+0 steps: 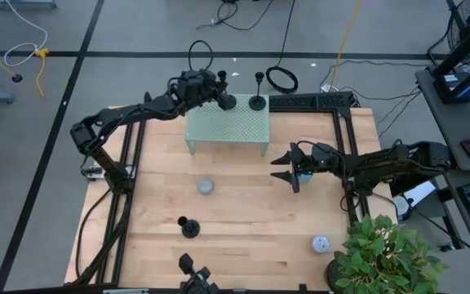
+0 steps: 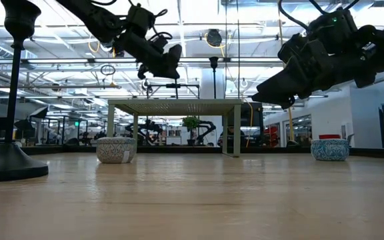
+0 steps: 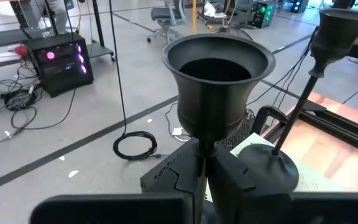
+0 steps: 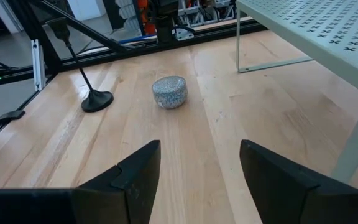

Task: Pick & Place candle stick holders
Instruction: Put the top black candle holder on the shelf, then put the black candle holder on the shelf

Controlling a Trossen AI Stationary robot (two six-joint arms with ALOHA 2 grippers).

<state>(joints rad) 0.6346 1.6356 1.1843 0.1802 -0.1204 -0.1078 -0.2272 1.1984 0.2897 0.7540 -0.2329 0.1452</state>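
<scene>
Three black candle stick holders show. One stands on the table near its near edge (image 1: 190,227), at the left in the low view (image 2: 9,157). One stands on the far right edge of the pale green perforated stand (image 1: 227,122), by its dome base (image 1: 257,102). My left gripper (image 1: 212,88) is shut on the third holder (image 3: 216,68) above the stand's far edge. My right gripper (image 1: 288,167) is open and empty over the table to the right of the stand, its fingers (image 4: 138,177) apart. My left gripper pinches the holder's thin stem (image 3: 202,163) between its two fingers, just under the cup top (image 3: 216,62). The fingers lie across the stem. The dome base shows below the fingers in the high view. In the low view the gripper (image 2: 159,60) hangs above the stand's top (image 2: 175,101).
A grey speckled puck (image 1: 206,187) lies mid-table, a blue one (image 2: 330,149) by my right gripper, a whitish one (image 1: 321,243) at the near right. A potted plant (image 1: 382,257) stands at the near right corner. Black frame rails (image 1: 345,155) border the table.
</scene>
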